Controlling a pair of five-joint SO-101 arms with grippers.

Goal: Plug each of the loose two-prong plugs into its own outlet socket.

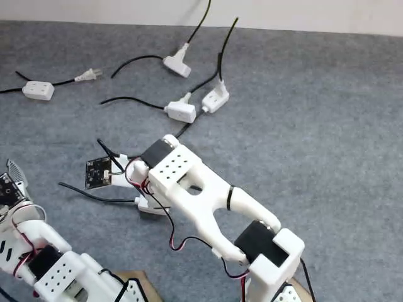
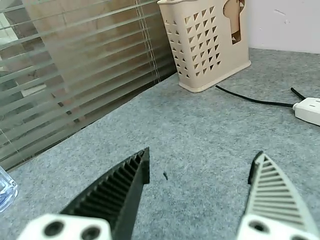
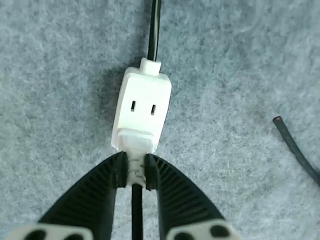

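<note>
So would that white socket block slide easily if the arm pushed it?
Probably not smoothly: the socket block looks rigid and light, but it lies flat on the fuzzy grey mat, which likely drags. Its black cord looks flexible, so it may swing the block sideways.

Two arms [image 1: 208, 195] [image 1: 56, 270], one basket [image 2: 207, 42], one plug [image 1: 88, 75] showing bare prongs.

My right gripper [image 3: 135, 170] is showing black ribbed fingers [image 3: 107, 185] against a white moulded plastic plug [image 3: 135, 147], its black rubber cord [image 3: 136, 210], a white rectangular plastic outlet socket [image 3: 142, 107] with dark slots, and speckled grey felt matting [image 3: 240, 75]. My left gripper [image 2: 200, 170] is showing one black finger and one pale grey.
</note>
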